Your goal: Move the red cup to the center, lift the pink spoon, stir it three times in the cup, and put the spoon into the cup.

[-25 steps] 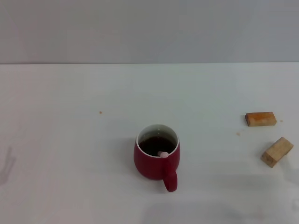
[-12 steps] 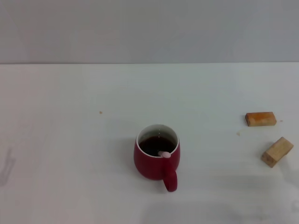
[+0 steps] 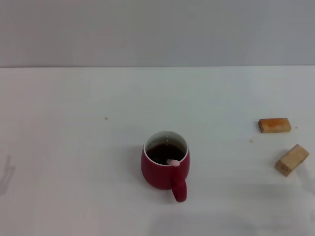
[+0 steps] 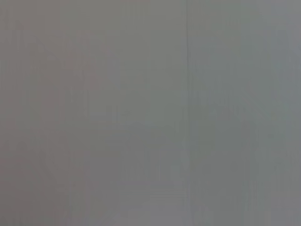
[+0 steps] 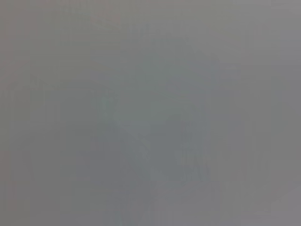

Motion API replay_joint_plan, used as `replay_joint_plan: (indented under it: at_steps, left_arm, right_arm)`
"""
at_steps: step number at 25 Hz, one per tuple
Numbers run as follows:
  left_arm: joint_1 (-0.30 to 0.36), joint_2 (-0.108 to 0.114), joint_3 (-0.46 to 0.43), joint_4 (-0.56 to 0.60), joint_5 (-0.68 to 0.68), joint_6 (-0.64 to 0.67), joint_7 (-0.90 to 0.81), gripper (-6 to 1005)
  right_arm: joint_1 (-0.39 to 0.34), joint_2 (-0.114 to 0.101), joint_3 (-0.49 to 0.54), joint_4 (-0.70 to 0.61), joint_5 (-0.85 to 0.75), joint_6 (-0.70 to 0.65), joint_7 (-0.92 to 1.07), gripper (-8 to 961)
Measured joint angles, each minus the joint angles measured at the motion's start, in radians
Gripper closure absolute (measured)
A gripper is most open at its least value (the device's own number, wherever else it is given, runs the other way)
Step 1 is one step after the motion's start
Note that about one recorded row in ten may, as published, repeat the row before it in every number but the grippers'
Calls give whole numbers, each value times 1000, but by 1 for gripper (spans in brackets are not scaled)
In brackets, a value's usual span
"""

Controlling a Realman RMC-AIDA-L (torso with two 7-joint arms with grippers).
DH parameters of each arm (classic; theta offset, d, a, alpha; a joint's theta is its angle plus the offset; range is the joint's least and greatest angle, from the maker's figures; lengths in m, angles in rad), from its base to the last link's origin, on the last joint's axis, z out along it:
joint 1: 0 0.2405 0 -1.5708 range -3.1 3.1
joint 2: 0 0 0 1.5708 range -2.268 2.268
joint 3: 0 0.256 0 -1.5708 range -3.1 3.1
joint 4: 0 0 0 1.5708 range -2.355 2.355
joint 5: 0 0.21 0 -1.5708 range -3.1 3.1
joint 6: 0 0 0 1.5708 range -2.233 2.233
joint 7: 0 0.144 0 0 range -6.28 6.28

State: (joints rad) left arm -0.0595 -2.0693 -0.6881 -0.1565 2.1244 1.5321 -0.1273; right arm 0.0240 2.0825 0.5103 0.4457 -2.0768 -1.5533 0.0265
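1. Nothing on the table (image 3: 74, 162) has shifted since the earlier views; both grippers stay out of sight, so their state cannot be told.
2. Pink spoon (image 3: 172, 162) stands in the red cup (image 3: 165, 167), handle tip against the rim on the handle side.
3. Two wooden blocks (image 3: 274, 125) lie well to the cup's right.

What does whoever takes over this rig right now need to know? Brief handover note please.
Grippers: neither left nor right shows in any view; both wrist views show only blank grey.
Red cup: upright near the middle of the white table, handle toward the robot, dark liquid inside.
Pink spoon: in the cup, pink end showing at the rim by the handle.
Two wooden blocks on the robot's right.
Done: cup centred, spoon in cup.
Left: apparently nothing; stirring cannot be confirmed.
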Motion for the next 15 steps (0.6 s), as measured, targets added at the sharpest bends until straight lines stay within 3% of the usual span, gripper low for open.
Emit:
replay_joint_plan:
  at_steps: [15]
  left_arm:
    - [4, -1, 4, 0, 0, 0, 0, 147]
  right_arm:
    - [2, 2, -10, -19, 73, 6, 7, 180]
